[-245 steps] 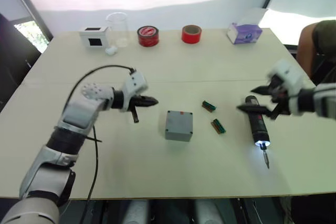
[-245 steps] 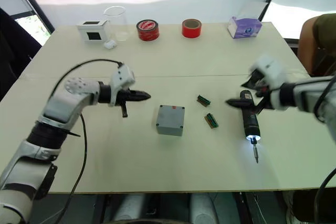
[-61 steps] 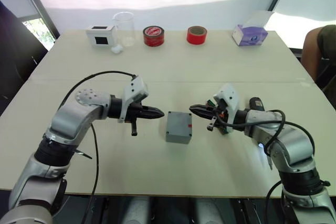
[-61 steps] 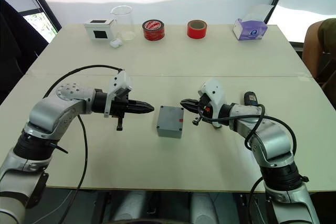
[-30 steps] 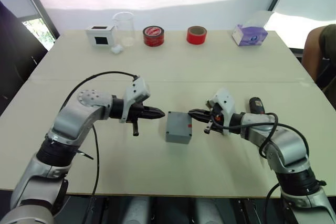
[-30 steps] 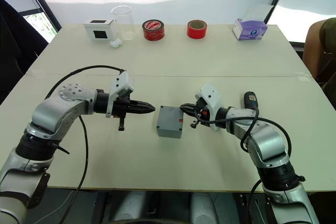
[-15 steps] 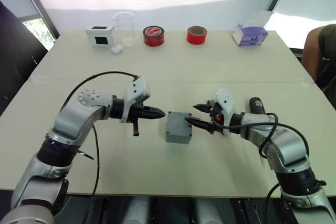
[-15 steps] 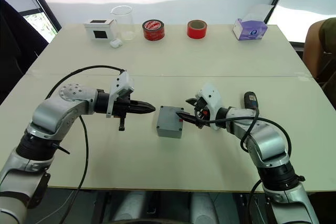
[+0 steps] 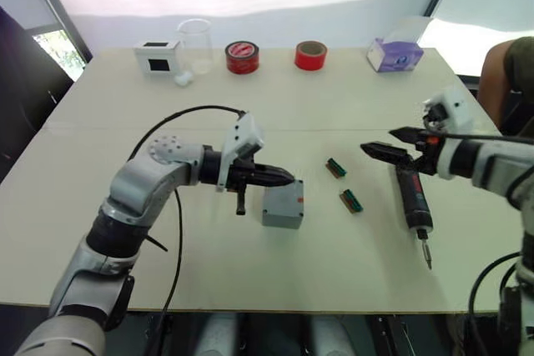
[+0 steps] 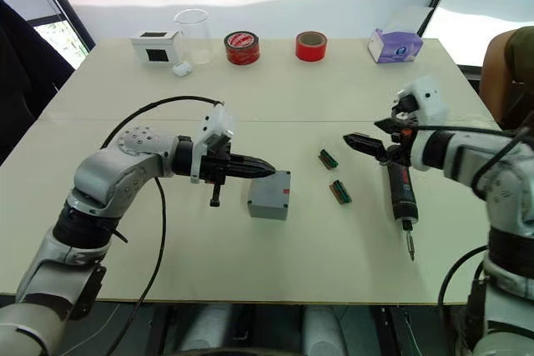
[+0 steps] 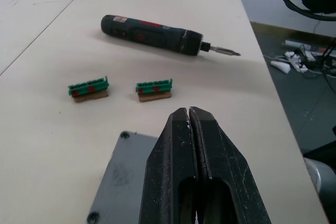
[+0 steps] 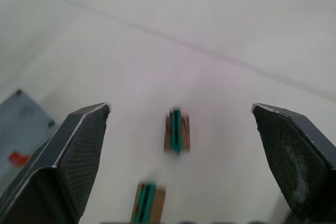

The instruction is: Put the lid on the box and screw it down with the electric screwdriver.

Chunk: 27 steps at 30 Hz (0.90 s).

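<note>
Since half a second ago the right arm has pulled back from the box to the bench's right side, while the left arm has moved in until its tip is over the box. Left to right: the left gripper [image 9: 279, 178] has its fingers pressed together, empty, tip hovering over the small square grey metal-looking box [image 9: 284, 204]; contact can't be told. In the left wrist view the closed fingers [image 11: 195, 145] sit over the flat grey lid [image 11: 122, 182], which already looks seated on the box, corner screw holes visible. Right of the box lie two small green-brown circuit strips [image 9: 335, 167] and [image 9: 349, 201], apart from each other. Further right the long black pen-style electric screwdriver [image 9: 412, 200] lies flat on the cream bench [image 9: 334, 114], long axis running away-to-near, bit toward the near edge. The right gripper [image 9: 399, 144] hovers just above the tool's far end, fingers spread wide, holding nothing; it is clearly the nearer arm, and the tool lies just below and nearward of its fingers. Likely next: drop and close across the barrel. Along the far edge: a white box with dark window [image 9: 156, 56], a clear glass beaker [image 9: 194, 43] that looks empty, two red tape rolls [image 9: 241, 57] [image 9: 310, 54], and a purple tissue box [image 9: 393, 53].
</note>
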{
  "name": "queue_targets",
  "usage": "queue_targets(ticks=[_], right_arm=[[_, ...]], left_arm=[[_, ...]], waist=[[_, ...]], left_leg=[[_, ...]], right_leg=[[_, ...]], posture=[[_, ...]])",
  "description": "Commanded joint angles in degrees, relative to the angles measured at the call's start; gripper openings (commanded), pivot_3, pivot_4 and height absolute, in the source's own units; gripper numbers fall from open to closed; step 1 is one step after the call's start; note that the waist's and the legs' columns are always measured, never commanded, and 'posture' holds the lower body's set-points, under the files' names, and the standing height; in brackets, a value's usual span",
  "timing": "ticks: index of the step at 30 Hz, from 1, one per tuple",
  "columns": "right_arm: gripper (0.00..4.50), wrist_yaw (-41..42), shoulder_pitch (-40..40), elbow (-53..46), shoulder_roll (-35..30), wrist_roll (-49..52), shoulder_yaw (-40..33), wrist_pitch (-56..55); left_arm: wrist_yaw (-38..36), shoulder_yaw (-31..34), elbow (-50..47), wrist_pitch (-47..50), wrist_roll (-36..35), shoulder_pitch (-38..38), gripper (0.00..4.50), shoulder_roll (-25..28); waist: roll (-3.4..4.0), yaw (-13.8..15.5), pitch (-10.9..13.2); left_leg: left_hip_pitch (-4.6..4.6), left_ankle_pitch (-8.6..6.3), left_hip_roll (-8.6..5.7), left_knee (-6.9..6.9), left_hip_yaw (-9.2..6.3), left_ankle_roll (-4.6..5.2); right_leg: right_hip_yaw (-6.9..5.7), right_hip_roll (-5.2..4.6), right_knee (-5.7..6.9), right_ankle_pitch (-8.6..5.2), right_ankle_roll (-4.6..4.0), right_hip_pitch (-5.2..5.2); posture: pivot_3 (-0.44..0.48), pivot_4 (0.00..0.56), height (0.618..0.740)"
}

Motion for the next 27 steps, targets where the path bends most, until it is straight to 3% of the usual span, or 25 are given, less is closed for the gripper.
queue_targets(ticks=[1, 7, 14, 18, 23, 27], right_arm=[[4.45, 0.1, -1.6, 5.9, -9.7, 0.8, 2.8, 11.0], [4.45, 5.5, 3.5, 9.9, -16.6, 0.9, 11.6, 8.5], [4.45, 10.1, -2.4, 18.5, -16.1, 0.8, 18.9, 9.7], [4.45, 13.6, -2.2, 20.5, -16.5, -2.1, 26.3, 4.8], [4.45, 15.3, -5.2, 24.7, -14.8, -4.1, 29.6, 4.5], [3.28, 16.7, -6.1, 26.3, -13.8, -7.0, 33.1, 1.6]], left_arm=[[-0.9, -2.2, -4.3, -2.4, -0.3, -1.2, 0.00, -1.1], [-1.3, -5.9, -5.4, -4.5, 0.7, -1.0, 0.00, -2.6], [-1.8, -8.1, -5.7, -6.6, 3.4, 0.0, 0.00, -0.6], [-1.3, -6.5, -6.7, -5.0, 2.9, 0.9, 0.00, 1.7], [-0.5, -7.5, -7.0, -5.1, 4.7, 1.2, 0.00, 3.4], [0.8, -8.1, -6.7, -5.2, 6.5, 1.0, 0.00, 3.8]], waist=[[0.00, 0.3, 0.0], [-0.01, 0.0, 0.0], [0.07, -0.2, 0.0], [0.06, 0.0, 0.0], [0.06, 0.2, 0.0], [0.06, 0.1, 0.0]], left_leg=[[0.00, -0.01, 0.00, -0.02, -0.02, 0.01], [-0.01, -0.07, 0.01, -0.02, 0.03, 0.11], [-0.01, -0.06, 0.01, -0.01, 0.06, 0.11], [-0.01, -0.07, 0.01, -0.01, 0.06, 0.11], [-0.02, -0.07, -0.01, 0.04, 0.07, 0.12], [-0.02, -0.07, 0.00, 0.02, 0.06, 0.12]], right_leg=[[-0.01, -0.01, -0.04, -0.01, -0.01, 0.02], [-0.01, -0.04, -0.20, 0.00, 0.00, 0.10], [0.02, 0.00, -0.17, 0.00, 0.00, 0.03], [0.00, 0.00, -0.18, 0.00, 0.00, 0.04], [0.01, -0.02, -0.18, 0.01, 0.02, 0.06], [-0.01, 0.00, -0.18, 0.01, 0.02, 0.05]], posture=[[0.000, 0.150, 0.740], [0.000, 0.150, 0.740], [0.000, 0.150, 0.740], [0.000, 0.150, 0.740], [0.000, 0.150, 0.740], [0.000, 0.150, 0.740]])
